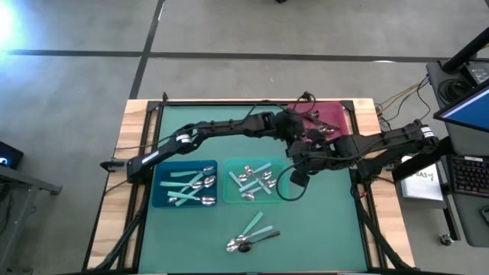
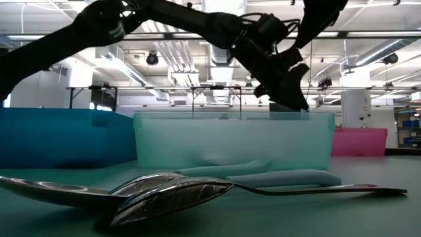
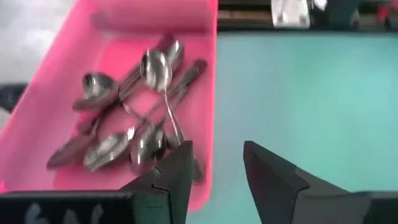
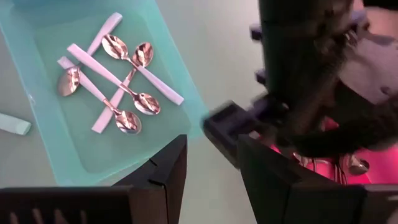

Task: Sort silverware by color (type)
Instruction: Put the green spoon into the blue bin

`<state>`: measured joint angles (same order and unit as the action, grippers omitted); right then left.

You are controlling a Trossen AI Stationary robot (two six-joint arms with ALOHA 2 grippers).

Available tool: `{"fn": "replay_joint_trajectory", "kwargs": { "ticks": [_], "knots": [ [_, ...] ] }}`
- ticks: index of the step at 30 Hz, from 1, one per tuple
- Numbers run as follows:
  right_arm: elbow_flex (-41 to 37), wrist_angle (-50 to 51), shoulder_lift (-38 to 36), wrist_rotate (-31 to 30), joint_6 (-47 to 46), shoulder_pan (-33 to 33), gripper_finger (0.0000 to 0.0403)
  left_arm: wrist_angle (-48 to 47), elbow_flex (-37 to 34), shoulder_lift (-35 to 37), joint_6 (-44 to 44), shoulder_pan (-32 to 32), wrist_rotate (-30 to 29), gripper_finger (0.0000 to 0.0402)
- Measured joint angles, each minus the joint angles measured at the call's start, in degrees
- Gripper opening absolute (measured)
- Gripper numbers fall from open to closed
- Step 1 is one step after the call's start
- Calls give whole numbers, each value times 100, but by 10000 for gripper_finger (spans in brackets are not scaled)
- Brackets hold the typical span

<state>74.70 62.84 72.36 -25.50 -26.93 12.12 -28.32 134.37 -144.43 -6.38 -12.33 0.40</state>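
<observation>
While the left gripper (image 3: 217, 165) hangs with jaws parted and empty over the pink bin (image 3: 56, 74), the all-silver spoons (image 3: 134, 118) lie piled inside it, just beyond the jaws. Nearby, the right gripper (image 4: 211, 165) hovers, jaws apart, empty.

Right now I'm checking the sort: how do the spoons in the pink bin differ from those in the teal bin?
The spoons in the pink bin are shiny silver from bowl to handle; the spoons in the teal bin have silver bowls with pale teal handles. The pink bin's spoons lie heaped over one another toward one side, while the teal bin's lie flatter, crossing near the middle. Both groups have shiny bowls and lie inside a rectangular bin.
</observation>
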Motion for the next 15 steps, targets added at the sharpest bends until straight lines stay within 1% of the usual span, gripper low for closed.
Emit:
{"fn": "replay_joint_trajectory", "kwargs": {
  "ticks": [10, 13, 15],
  "knots": [
    [-2, 124, 0, 4, -23, 0, 132, -1968, -15, 235, -124, 322, -36, 123],
    [-2, 130, 0, 9, -21, 0, 132, -2224, -17, 275, -124, 443, -41, 123],
    [-2, 134, 0, 9, -14, 0, 132, -2360, -17, 334, -157, 517, -149, 123]
  ]
}}
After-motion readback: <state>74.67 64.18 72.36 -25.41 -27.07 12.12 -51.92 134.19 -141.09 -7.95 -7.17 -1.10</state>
